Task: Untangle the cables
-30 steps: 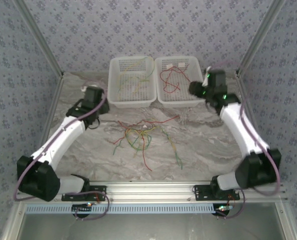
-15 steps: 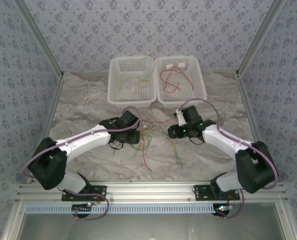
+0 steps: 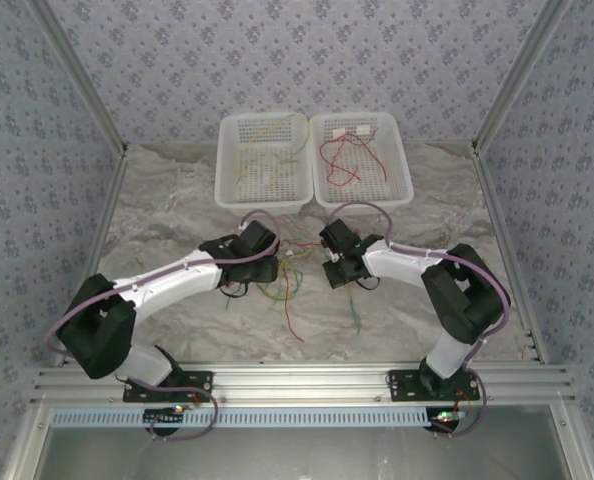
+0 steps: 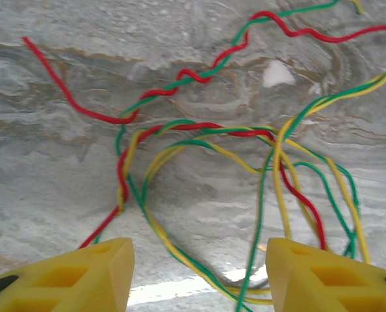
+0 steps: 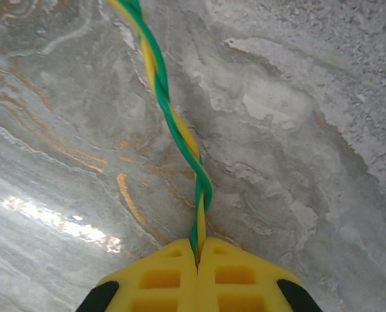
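Right claw point(image 5: 198, 250) shut: we see its yellow fingers point(image 5: 160, 279) pressed together at bottom centre of the right wrist view. They pinch a green-yellow pair point(image 5: 173, 123), which runs from the tips toward the upper left of that frame, above the marbled table point(image 5: 297, 130).

In the top view, the right claw point(image 3: 335, 268) sits just right of centre, at the right edge of the cables point(image 3: 282, 285).

Left claw point(image 4: 196, 260) about half open, gripping nothing. Its fingers point(image 4: 69, 276) stand at the lower left and lower right corners of the left wrist view. Between and beyond them the cables point(image 4: 206, 130) lie on the table in red, green and yellow loops, several twisted in twos. We cannot tell whether the fingers touch any strand.

In the top view, the left claw point(image 3: 265, 262) is just left of centre, over the left side of the tangle. One red strand trails toward the bottom of the frame and one green strand toward the lower right.

Upper centre, well apart from the tangle:
- left basket point(image 3: 263, 207), white, holds yellow and green strands
- right basket point(image 3: 362, 206), white and just beside it, holds red strands
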`<act>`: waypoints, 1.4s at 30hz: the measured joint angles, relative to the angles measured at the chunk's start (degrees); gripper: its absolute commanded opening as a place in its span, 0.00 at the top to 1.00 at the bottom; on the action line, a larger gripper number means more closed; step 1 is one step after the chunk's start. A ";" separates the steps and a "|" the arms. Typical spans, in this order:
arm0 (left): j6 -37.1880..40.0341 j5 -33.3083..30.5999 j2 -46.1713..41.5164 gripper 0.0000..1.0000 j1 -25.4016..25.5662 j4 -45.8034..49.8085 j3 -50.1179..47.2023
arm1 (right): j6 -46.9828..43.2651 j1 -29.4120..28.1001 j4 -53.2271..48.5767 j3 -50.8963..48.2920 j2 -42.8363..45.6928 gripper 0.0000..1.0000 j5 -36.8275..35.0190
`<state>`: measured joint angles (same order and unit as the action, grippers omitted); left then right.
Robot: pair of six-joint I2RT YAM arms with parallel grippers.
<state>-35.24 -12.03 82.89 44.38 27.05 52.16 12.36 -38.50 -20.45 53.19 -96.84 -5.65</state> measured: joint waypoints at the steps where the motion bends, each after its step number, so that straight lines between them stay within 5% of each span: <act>1: -0.24 -1.09 -0.61 0.44 -0.02 0.17 -0.46 | -0.17 -0.09 0.44 -0.02 0.09 1.00 0.09; 12: -0.74 -10.86 -11.47 0.39 -0.13 -0.46 -3.69 | -2.89 -0.26 -0.39 1.86 18.91 1.00 4.09; 19: 1.99 -14.08 -28.22 0.30 -1.42 -5.22 -9.05 | -4.17 0.28 -0.83 3.52 27.28 1.00 4.59; 28: 4.17 6.29 -50.36 0.25 -16.24 -20.79 -21.35 | -5.16 5.95 -0.35 3.58 30.16 1.00 9.33; 36: 5.44 28.79 -43.56 0.13 -18.88 -29.83 -21.88 | -8.07 8.63 0.96 3.23 30.86 1.00 15.63; 42: 6.32 37.59 -37.38 0.05 -17.57 -32.46 -19.61 | -9.94 8.66 0.96 3.10 30.84 1.00 16.85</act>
<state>-28.93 25.56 45.52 26.81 -5.41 32.56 2.42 -29.85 -19.49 56.29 -66.00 11.20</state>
